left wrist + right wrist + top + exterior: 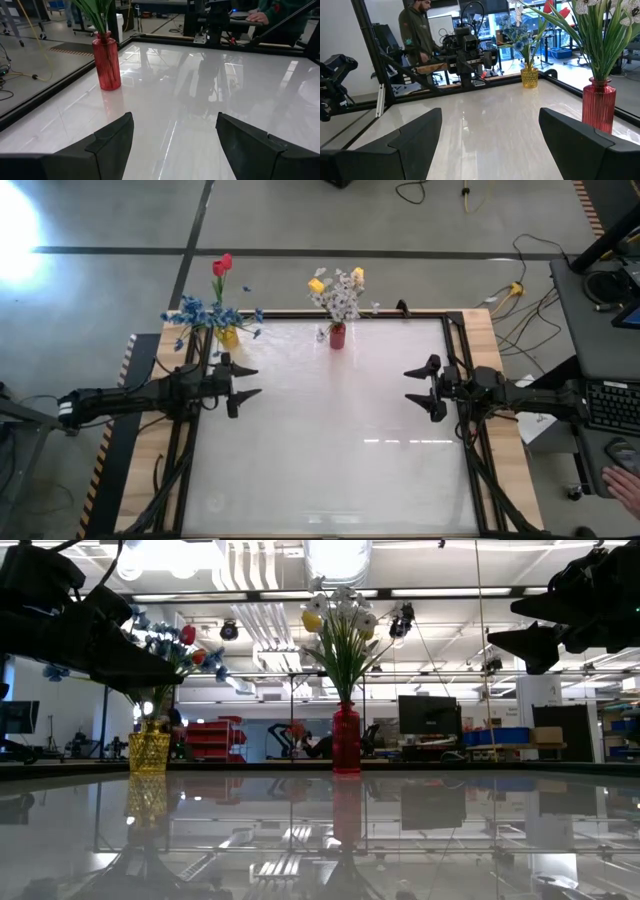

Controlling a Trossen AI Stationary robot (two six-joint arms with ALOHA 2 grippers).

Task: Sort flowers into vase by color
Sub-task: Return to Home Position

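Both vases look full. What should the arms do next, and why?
Probably just draw back to rest: the left hand and right hand hang open and empty, blue and red flowers stand in the yellow vase, white and yellow ones in the red vase.

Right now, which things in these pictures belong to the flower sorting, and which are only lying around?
Belong to the job:
- yellow vase with blue flowers and two red flowers
- red vase with white flowers and yellow flowers
- left gripper and right gripper, both open and empty

Just lying about:
- keyboard
- cables on the floor
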